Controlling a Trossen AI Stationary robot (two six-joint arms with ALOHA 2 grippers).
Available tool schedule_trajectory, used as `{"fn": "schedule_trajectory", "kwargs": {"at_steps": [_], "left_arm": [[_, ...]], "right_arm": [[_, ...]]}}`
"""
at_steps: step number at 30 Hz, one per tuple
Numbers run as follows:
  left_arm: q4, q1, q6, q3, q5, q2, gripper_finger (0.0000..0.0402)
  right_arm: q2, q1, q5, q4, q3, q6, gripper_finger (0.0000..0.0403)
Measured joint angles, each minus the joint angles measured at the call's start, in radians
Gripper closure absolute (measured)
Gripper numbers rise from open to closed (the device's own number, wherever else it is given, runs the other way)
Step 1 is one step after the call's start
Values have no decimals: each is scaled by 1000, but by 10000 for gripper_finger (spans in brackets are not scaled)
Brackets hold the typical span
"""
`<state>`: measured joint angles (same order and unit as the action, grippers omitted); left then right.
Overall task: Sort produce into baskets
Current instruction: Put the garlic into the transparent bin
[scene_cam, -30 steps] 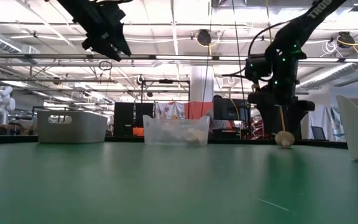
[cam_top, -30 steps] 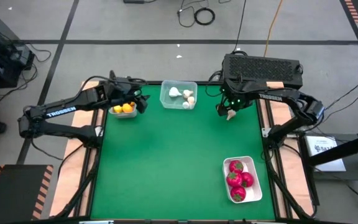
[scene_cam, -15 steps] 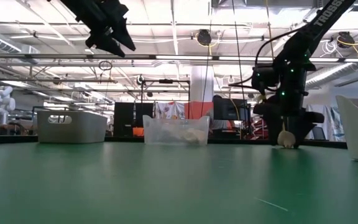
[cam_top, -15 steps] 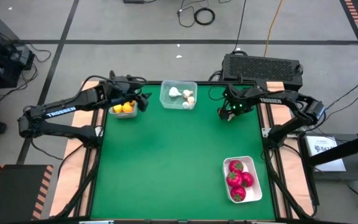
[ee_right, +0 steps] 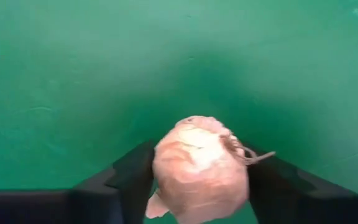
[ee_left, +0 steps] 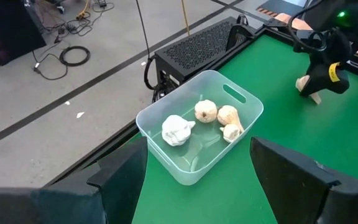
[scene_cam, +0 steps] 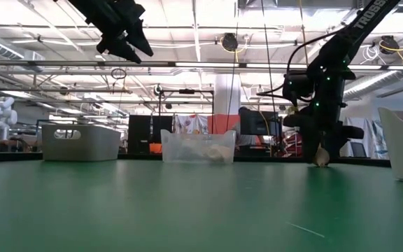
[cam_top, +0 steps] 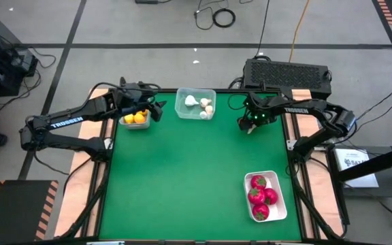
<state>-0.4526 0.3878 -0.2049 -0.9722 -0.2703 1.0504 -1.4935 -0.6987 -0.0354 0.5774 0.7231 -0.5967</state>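
A white garlic bulb (ee_right: 197, 168) sits on the green table near the far right; it also shows in the low view (scene_cam: 320, 159). My right gripper (cam_top: 249, 125) is down over it and closing on it. My left gripper (cam_top: 156, 109) is open and empty, raised high (scene_cam: 121, 35) beside the grey bin (cam_top: 136, 119), which holds lemons. The clear tub (cam_top: 196, 103) holds several garlic bulbs (ee_left: 207, 112). The white tray (cam_top: 280, 204) at the near right holds red fruits (cam_top: 258, 195). My right gripper is closing on the garlic bulb's two sides (ee_right: 166, 168) with its two fingers (ee_right: 126, 177). The fingers come from above, pointing down. The bulb's underside rests on the table (scene_cam: 320, 164).
A black box (cam_top: 288, 75) stands behind the table's far right edge. Wooden side rails (cam_top: 298, 119) run along both sides of the table. The green mat (cam_top: 189, 177) lies bare between the containers.
My right gripper has gone down onto the garlic bulb lying on the table, so its fingers now stand on either side of it. The bulb has stayed in place. My left gripper has barely moved, still raised.
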Motion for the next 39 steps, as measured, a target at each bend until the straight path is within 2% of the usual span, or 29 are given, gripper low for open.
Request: {"fn": "schedule_trajectory", "kwargs": {"at_steps": [4, 7, 12, 18, 25, 31, 39], "left_arm": [[0, 0, 1, 0, 0, 0, 111], [0, 0, 3, 0, 0, 0, 111], [-1, 0, 12, 0, 0, 0, 111], [-1, 0, 35, 0, -3, 0, 111], [-6, 0, 54, -1, -2, 0, 111], [-10, -2, 64, -1, 0, 0, 111], [-10, -5, 63, -1, 31, 0, 111]], "right_arm": [[29, 0, -28, -4, 1, -16, 240], [63, 0, -55, -2, 19, -17, 260], [129, 14, -79, -31, 107, -36, 255], [144, 71, -95, -195, 244, -39, 240], [-5, 139, -95, -323, 401, -13, 239], [-200, 190, -94, -327, 570, 78, 239], [-424, 221, -98, -317, 745, 119, 238]]}}
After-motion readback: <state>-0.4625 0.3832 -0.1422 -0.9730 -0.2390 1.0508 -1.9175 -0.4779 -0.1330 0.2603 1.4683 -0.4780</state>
